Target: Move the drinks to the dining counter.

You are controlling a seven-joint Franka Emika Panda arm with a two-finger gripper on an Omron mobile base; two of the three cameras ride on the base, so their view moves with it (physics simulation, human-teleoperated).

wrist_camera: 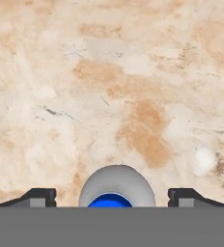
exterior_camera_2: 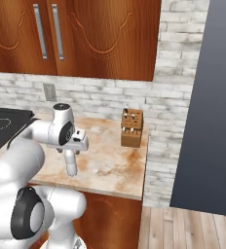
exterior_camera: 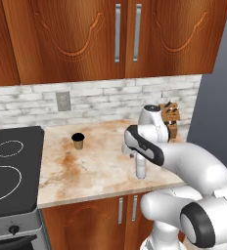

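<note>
Bottle [wrist_camera: 117, 185] stands upright on the counter [exterior_camera: 96, 171] by the stove, its whitish shoulders and blue cap seen from straight above at 6 o'clock in the hand view, right between the two dark fingertips [wrist_camera: 39, 197]. The gripper [wrist_camera: 117, 197] hangs directly over it with its jaws apart, one tip on each side of the bottle and a clear gap between each tip and the bottle's body; nothing is clamped. In the left base view the bottle [exterior_camera: 141, 167] shows as a slim pale column below the robot's wrist, near the counter's front edge. The right base view shows the same bottle [exterior_camera_2: 71, 163] under the hand, at about 8 o'clock from the knife block [exterior_camera_2: 132, 128], well apart from it. The paper cup [exterior_camera: 78, 141] stands at about 10 o'clock from the bottle in the left base view, nearer the brick wall [exterior_camera: 101, 100] and the black stove [exterior_camera: 10, 166], well apart from the gripper.
</note>
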